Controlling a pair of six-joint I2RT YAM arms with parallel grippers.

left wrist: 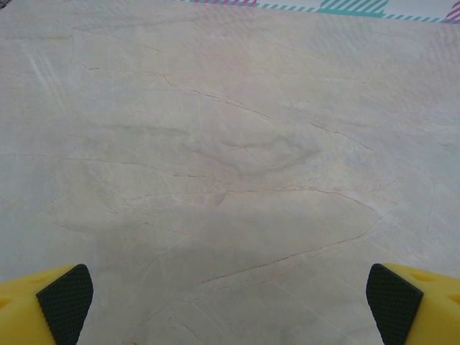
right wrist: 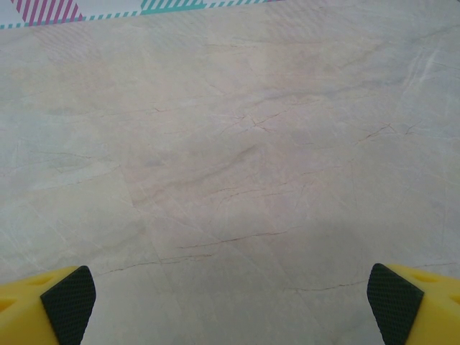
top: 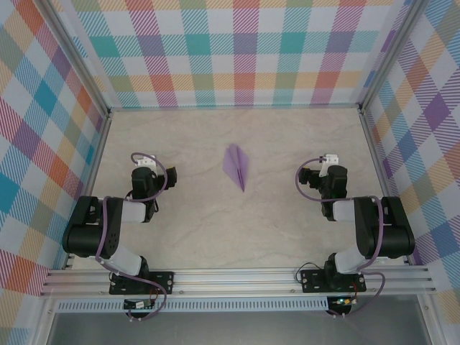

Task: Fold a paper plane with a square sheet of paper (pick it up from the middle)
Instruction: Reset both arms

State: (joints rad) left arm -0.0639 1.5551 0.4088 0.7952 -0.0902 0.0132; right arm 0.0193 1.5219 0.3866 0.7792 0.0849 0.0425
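A slim lavender paper plane [top: 237,167] lies flat on the marble tabletop midway between the two arms, its sharp tip pointing toward the near edge and a centre crease along its length. My left gripper [top: 154,159] rests to its left, well apart from it. My right gripper [top: 325,164] rests to its right, equally apart. In the left wrist view the left gripper [left wrist: 230,305] stands open over bare marble, its yellow fingers [left wrist: 65,302] at the frame corners. In the right wrist view the right gripper [right wrist: 231,305] is likewise open, nothing between its fingers [right wrist: 395,302].
Plaid walls [top: 230,50] with aluminium posts close in the table at the back and on both sides. An aluminium rail [top: 237,280] carries the arm bases along the near edge. Bare marble [top: 237,237] stretches between the plane and the rail.
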